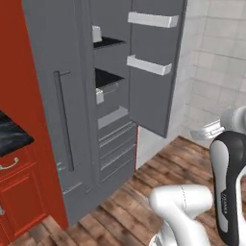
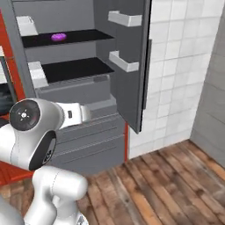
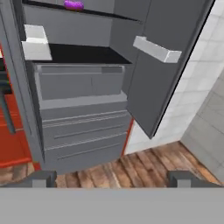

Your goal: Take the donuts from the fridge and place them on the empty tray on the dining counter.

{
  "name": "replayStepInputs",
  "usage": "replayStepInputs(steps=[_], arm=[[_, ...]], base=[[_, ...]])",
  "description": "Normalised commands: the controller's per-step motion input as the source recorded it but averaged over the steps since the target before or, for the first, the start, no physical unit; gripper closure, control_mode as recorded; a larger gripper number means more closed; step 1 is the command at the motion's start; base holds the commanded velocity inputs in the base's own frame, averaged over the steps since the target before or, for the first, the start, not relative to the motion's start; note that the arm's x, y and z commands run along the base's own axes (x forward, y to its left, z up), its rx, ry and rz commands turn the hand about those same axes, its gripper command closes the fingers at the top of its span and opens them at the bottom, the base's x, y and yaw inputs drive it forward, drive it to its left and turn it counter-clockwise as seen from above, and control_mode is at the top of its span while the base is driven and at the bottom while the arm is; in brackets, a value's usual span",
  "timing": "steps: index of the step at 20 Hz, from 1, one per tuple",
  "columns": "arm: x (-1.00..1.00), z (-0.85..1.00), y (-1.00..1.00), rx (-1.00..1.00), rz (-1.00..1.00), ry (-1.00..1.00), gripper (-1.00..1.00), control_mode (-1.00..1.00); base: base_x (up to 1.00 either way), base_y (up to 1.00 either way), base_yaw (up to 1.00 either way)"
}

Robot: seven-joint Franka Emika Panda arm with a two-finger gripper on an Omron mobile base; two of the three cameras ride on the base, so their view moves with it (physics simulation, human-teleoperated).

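- Fridge (image 3: 83, 109) stands ahead of the gripper (image 3: 111, 178), right door swung wide.
- Purple donut (image 3: 74, 5) lies on the upper shelf, well above the hand.
- Jaws fully spread, holding nothing.

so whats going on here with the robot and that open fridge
The robot faces the fridge, whose right door is swung open. A purple donut sits on an upper black shelf, untouched. The gripper is open and empty, well short of the shelves, so nothing has been picked up yet.
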Motion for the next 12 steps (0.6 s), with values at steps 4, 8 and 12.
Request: replayStepInputs(steps=[4, 8, 12], arm=[[0.0, 0.0, 0.0, 0.0, 0.0, 0.0, -1.0, 1.0], [0.0, 0.0, 0.0, 0.0, 0.0, 0.0, -1.0, 1.0], [0.0, 0.0, 0.0, 0.0, 0.0, 0.0, -1.0, 1.0]], base=[[1.0, -0.53, 0.54], [1.0, -0.53, 0.46], [1.0, 0.04, 0.41]])
